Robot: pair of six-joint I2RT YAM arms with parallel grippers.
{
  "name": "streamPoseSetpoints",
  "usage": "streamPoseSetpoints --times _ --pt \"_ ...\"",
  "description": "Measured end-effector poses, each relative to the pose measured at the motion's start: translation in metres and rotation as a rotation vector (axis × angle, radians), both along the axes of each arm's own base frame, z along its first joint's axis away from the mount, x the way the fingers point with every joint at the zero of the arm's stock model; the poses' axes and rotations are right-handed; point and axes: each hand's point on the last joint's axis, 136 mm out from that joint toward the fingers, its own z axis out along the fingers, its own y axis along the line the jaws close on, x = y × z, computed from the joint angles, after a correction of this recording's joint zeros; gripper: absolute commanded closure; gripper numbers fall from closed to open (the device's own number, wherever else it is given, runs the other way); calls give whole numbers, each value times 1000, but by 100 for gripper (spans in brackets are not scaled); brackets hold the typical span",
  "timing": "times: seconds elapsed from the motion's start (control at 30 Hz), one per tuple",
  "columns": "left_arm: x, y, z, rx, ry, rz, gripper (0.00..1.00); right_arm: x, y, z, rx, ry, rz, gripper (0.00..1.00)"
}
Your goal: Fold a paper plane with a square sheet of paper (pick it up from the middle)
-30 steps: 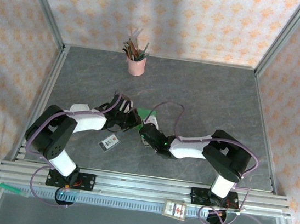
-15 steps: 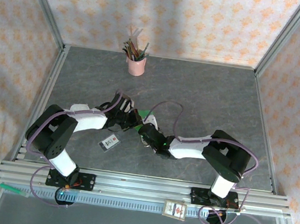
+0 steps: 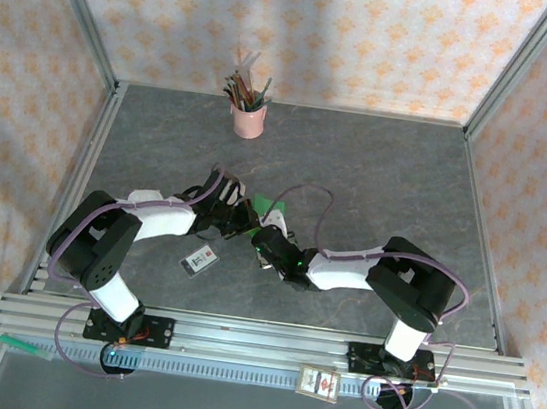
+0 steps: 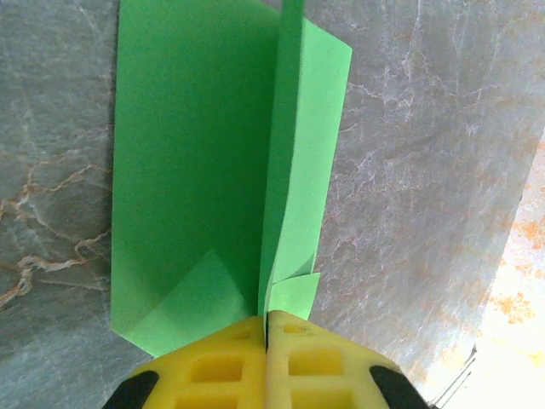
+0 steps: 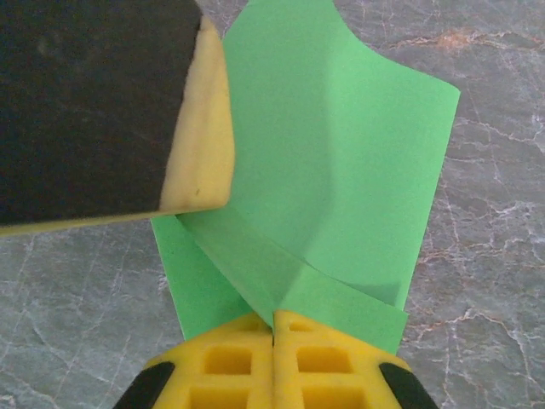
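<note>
The square sheet of paper (image 3: 270, 205) is bright green and partly creased, lying mid-table between the two arms. In the left wrist view the paper (image 4: 196, 153) has a raised centre fold, and my left gripper (image 4: 266, 317) is shut on the near end of that fold. The paper (image 5: 341, 153) bulges upward in the right wrist view, where my right gripper (image 5: 273, 315) is shut on a folded near edge. The left gripper's finger (image 5: 111, 111) sits close at the upper left. From above, the left gripper (image 3: 245, 221) and the right gripper (image 3: 269, 230) nearly touch.
A pink cup of pencils (image 3: 248, 119) stands at the back of the grey table (image 3: 388, 179). A small white dark-bordered card (image 3: 200, 259) lies near the left arm. Another card (image 3: 319, 383) rests on the front rail, and a green pen (image 3: 23, 343) lies at the front left.
My right gripper has closed onto the paper's near edge and shifted slightly left toward the left gripper. The left arm has barely moved.
</note>
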Motion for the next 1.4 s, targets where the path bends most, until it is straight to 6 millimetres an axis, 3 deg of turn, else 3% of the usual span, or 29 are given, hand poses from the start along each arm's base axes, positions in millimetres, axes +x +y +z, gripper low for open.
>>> streamPoseSetpoints --times 0.17,0.43,0.7,0.93,1.4 --pt "5 5 9 28 -35 -4 68 -4 -7 -5 -6 7 5 100" --pt "6 20 57 -10 -162 48 76 -7 -21 1 112 54 34 100" --pt "-20 18 38 -26 -109 48 94 -18 -21 8 255 95 78 100" --pt "-20 3 40 -61 -129 19 97 -20 -13 14 316 100 98 100" --pt "-15 -4 14 -39 -75 -3 98 -21 -13 14 342 99 90 100"
